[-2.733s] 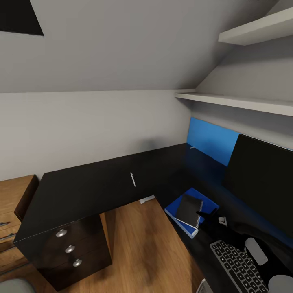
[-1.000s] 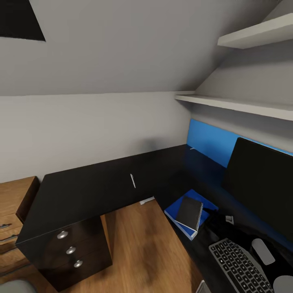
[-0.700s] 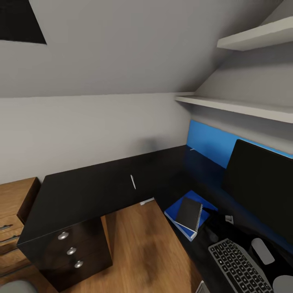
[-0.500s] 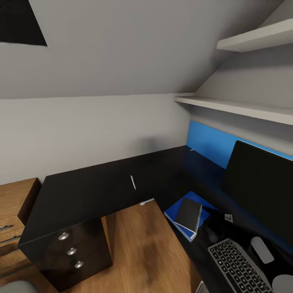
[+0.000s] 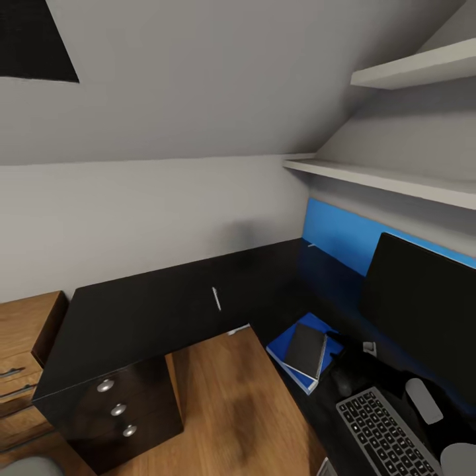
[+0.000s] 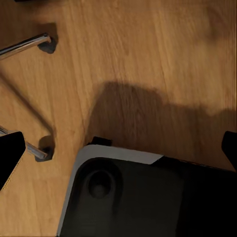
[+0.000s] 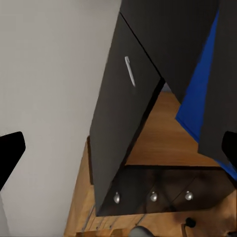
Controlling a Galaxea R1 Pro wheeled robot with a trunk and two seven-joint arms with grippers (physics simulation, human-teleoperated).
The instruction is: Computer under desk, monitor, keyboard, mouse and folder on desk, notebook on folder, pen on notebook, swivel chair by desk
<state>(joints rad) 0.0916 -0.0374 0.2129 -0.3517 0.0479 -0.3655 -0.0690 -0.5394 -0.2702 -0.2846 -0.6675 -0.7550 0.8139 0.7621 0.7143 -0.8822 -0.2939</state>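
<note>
Grey sloped walls and a wood floor (image 5: pixel 231 403) frame the L-shaped black worktop (image 5: pixel 152 311). Vs 2.7 s ago, the head cam has shifted a little, so the whole scene sits slightly lower and left; the notebook (image 5: pixel 305 350) now lies free on the folder (image 5: pixel 284 347), and the dark end effector shape that overlapped its near corner then has pulled back toward the keyboard.

Nearest, bottom right: keyboard (image 5: pixel 383 433), long axis running from near right to far left, beside the monitor. Just right of it, a pale grey oval object (image 5: pixel 424 400), can't tell what it is. A small dark rounded shape (image 5: pixel 344 382), prob. the mouse, sits at the keyboard's far left corner, between it and the folder. Folder lies flat at the inner edge, long axis near-to-far; notebook stacked on it, tilted slightly, spiral edge to the right. Monitor (image 5: pixel 423 311) stands upright behind, screen facing left.

Pen (image 5: pixel 215 298) lies alone mid-worktop, well apart from the stack, long axis pointing near-to-far. Three-knob drawers (image 5: pixel 119 410) sit below the left wing. Two shelves (image 5: pixel 390 182) hang above the monitor.

Right end effector (image 7: pixel 118 153): fingers spread wide, nothing held, notebook and folder ahead. Left end effector (image 6: pixel 118 153): wide open too, empty, over floor, a chrome chair leg (image 6: pixel 24 45) and a dark robot part.
</note>
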